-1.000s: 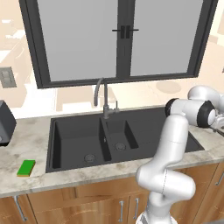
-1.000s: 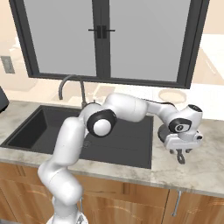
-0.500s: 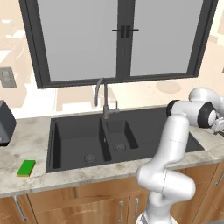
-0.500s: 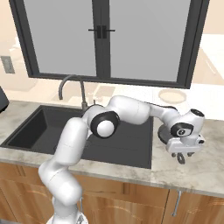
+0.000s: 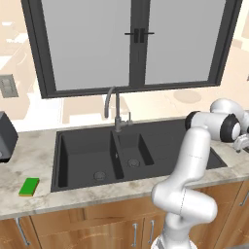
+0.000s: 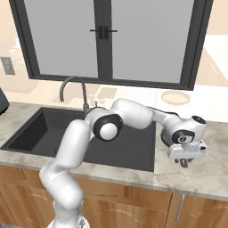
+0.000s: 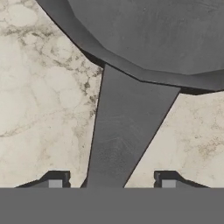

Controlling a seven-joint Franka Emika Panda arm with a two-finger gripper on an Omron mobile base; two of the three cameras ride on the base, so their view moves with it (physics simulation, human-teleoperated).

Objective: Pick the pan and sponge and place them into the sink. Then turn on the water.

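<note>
Hand view: the pan (image 7: 166,35) takes the upper right of the frame, a dark grey round body with a lighter grey rim band, resting on the marbled counter (image 7: 39,87). Its flat grey handle (image 7: 124,131) runs from the rim down to bottom centre, narrowing as it goes. Two dark fingertips (image 7: 54,178) of the end effector (image 7: 109,181) show at bottom left and bottom right, wide apart, the handle passing between them; contact with the handle cannot be made out.

Right base view: end effector (image 6: 183,161) hangs low over the counter (image 6: 196,173) at right of frame, just right of the sink (image 6: 31,129); the pan itself cannot be picked out here.

Left base view: sponge (image 5: 29,186), bright green, flat, lies on the counter (image 5: 29,160) at lower left of frame, just left of the black sink (image 5: 82,155). Large basin sits left, smaller basin (image 5: 133,148) right of it, grey gooseneck faucet (image 5: 114,109) behind them. Arm's wrist reaches to the right edge of frame.
</note>
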